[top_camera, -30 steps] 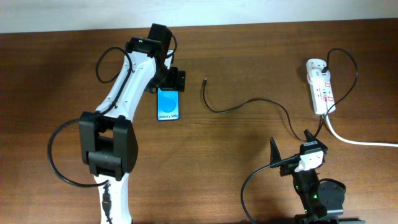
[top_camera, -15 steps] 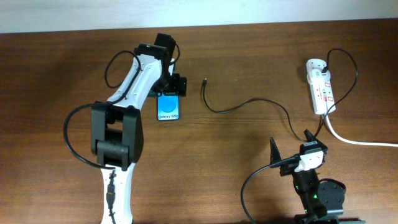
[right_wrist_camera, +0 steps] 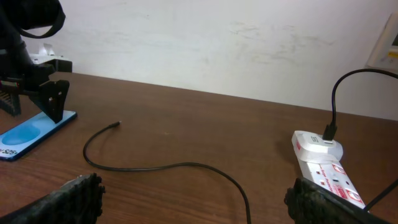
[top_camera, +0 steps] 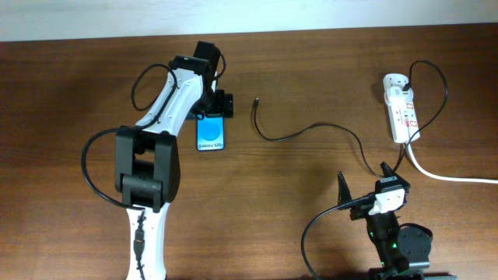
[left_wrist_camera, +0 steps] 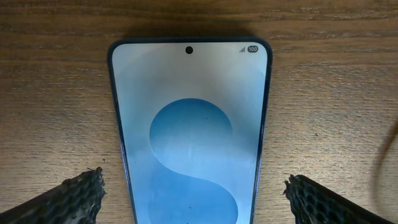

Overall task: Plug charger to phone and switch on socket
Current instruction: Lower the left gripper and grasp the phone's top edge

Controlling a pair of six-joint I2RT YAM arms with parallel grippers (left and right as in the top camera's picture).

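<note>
The phone (top_camera: 211,136) lies flat on the table, blue screen up; it also shows in the left wrist view (left_wrist_camera: 190,137) and at the left of the right wrist view (right_wrist_camera: 28,135). My left gripper (top_camera: 212,109) is open, low over the phone's far end, one finger on each side of it (left_wrist_camera: 193,196), not touching. The charger cable (top_camera: 307,130) curves from its loose plug tip (top_camera: 257,101) toward the socket (top_camera: 401,107), a white power strip at the right (right_wrist_camera: 326,168). My right gripper (top_camera: 364,187) is open and empty near the front edge.
A thick white cord (top_camera: 451,176) runs from the socket off the right edge. A black plug (right_wrist_camera: 328,132) sits in the socket's far end. The left arm's black cables (top_camera: 85,179) loop over the left side of the table. A white wall (right_wrist_camera: 217,37) stands behind the table.
The left arm's elbow swung right and nearer the phone between the oldest frame and half a second ago, then held still. The phone, charger and right arm have not moved.
</note>
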